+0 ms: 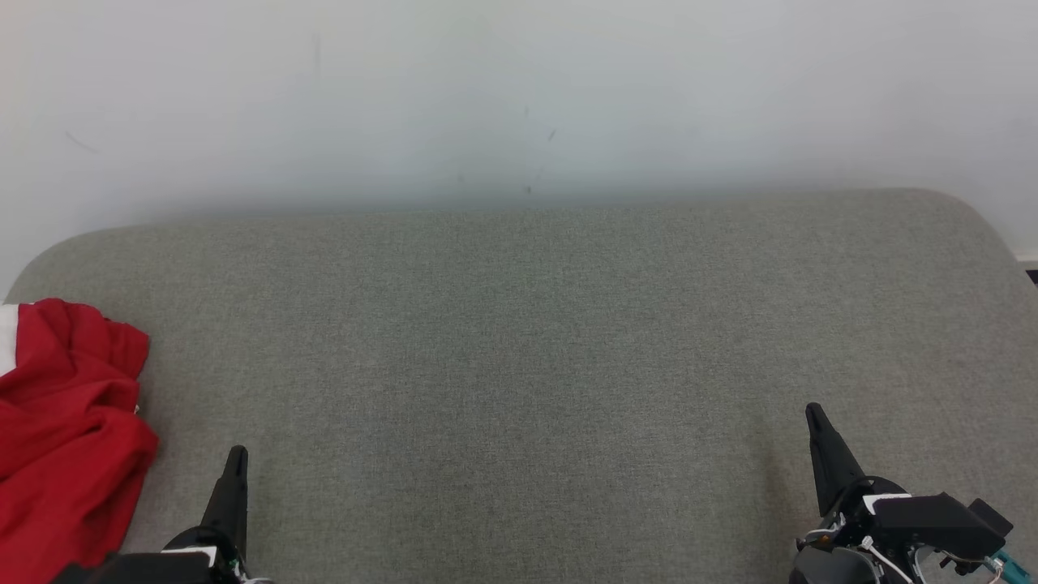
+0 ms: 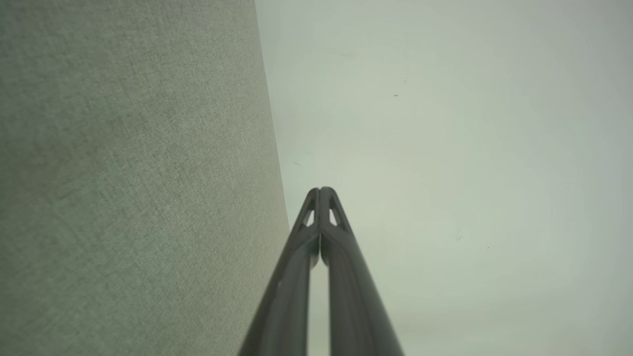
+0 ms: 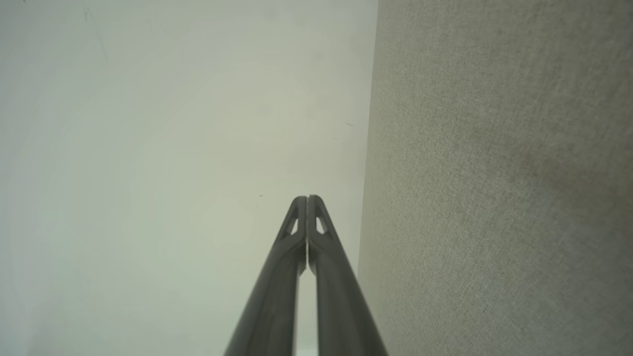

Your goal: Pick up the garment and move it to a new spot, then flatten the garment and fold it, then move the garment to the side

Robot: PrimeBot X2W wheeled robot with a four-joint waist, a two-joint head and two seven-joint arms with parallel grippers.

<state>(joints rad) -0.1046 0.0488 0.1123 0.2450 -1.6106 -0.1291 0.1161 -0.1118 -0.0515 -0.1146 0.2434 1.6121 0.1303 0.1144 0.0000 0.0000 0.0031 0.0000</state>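
Observation:
A red garment (image 1: 65,430) with a white edge lies crumpled at the far left of the grey fabric surface (image 1: 519,365), partly cut off by the head view's left border. My left gripper (image 1: 236,454) rests at the lower left, a short way right of the garment and apart from it. Its fingers are shut and empty, tips touching in the left wrist view (image 2: 320,190). At the lower right, my right gripper (image 1: 813,411) sits far from the garment. It is shut too, with tips pressed together and nothing between them (image 3: 307,199).
A pale wall (image 1: 519,97) rises behind the grey surface's far edge. The surface has rounded far corners. In both wrist views the fingers point at the wall, with the grey fabric (image 2: 123,173) along one side (image 3: 494,173).

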